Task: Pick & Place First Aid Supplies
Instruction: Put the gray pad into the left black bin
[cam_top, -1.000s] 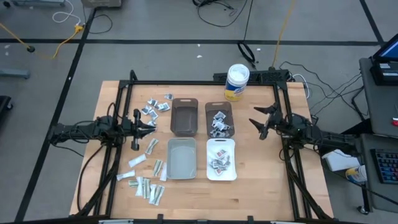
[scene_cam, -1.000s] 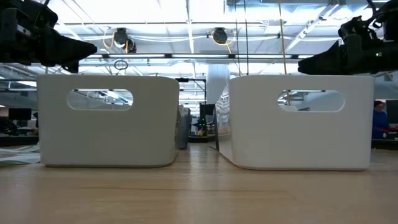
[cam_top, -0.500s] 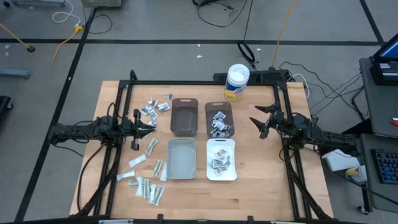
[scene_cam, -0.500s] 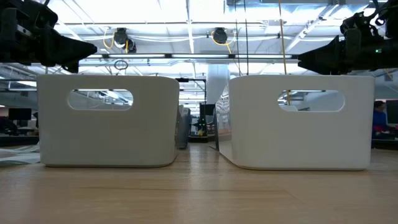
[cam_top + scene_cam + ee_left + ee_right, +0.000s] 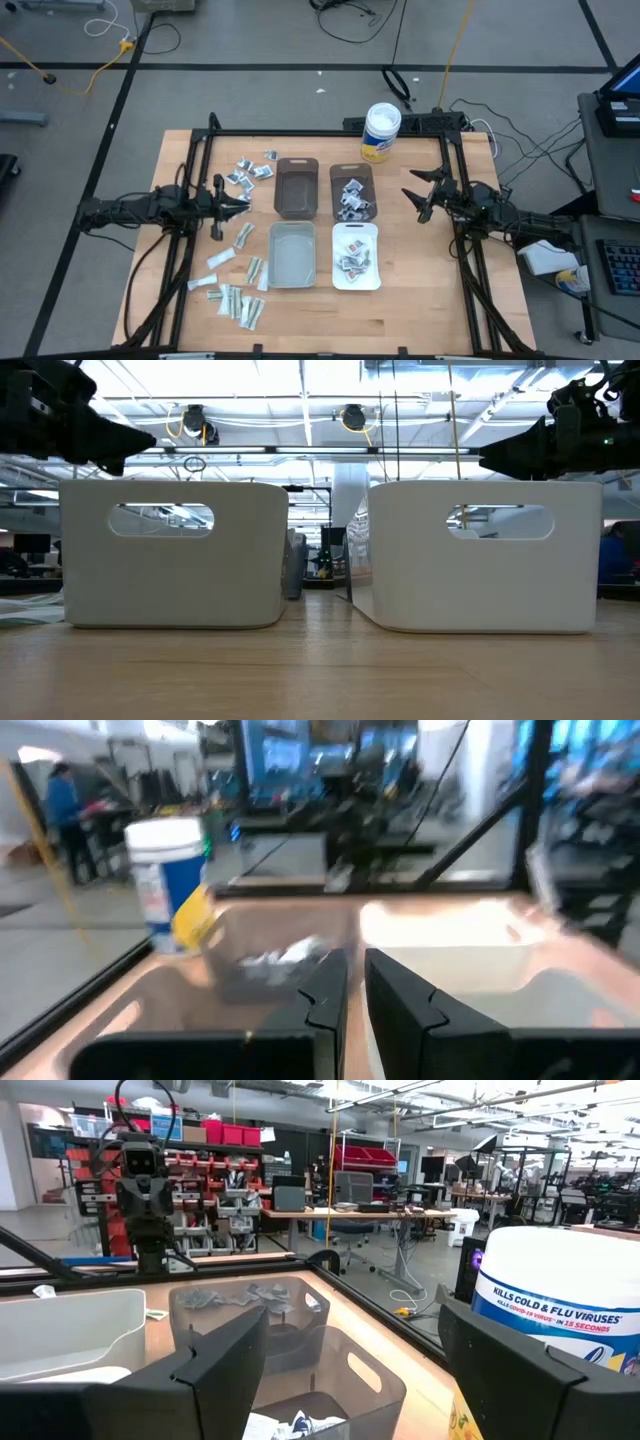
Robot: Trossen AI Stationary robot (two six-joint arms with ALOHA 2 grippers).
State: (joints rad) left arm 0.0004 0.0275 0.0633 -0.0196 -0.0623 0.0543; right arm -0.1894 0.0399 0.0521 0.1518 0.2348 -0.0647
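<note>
Partway through the sort, as I read it from my remote station: small flat white and silver sealed first-aid packets (image 5: 240,293) still lie loose across the left side of the pale wooden desk (image 5: 420,290), one cluster near the far-left bins and a longer run of pale strips toward the near-left edge. Some packets already sit in the dark translucent bin on the far right (image 5: 352,192) and in the white rectangular bin in front of it (image 5: 355,257), while the other dark bin (image 5: 296,186) and the grey bin (image 5: 292,254) look empty. My left end effector (image 5: 237,200) hovers above the loose far-left cluster, fingers nearly together and gripping nothing I can make out. My right end effector (image 5: 415,202) waits wide open beside the filled bins. Most packets remain to move.
</note>
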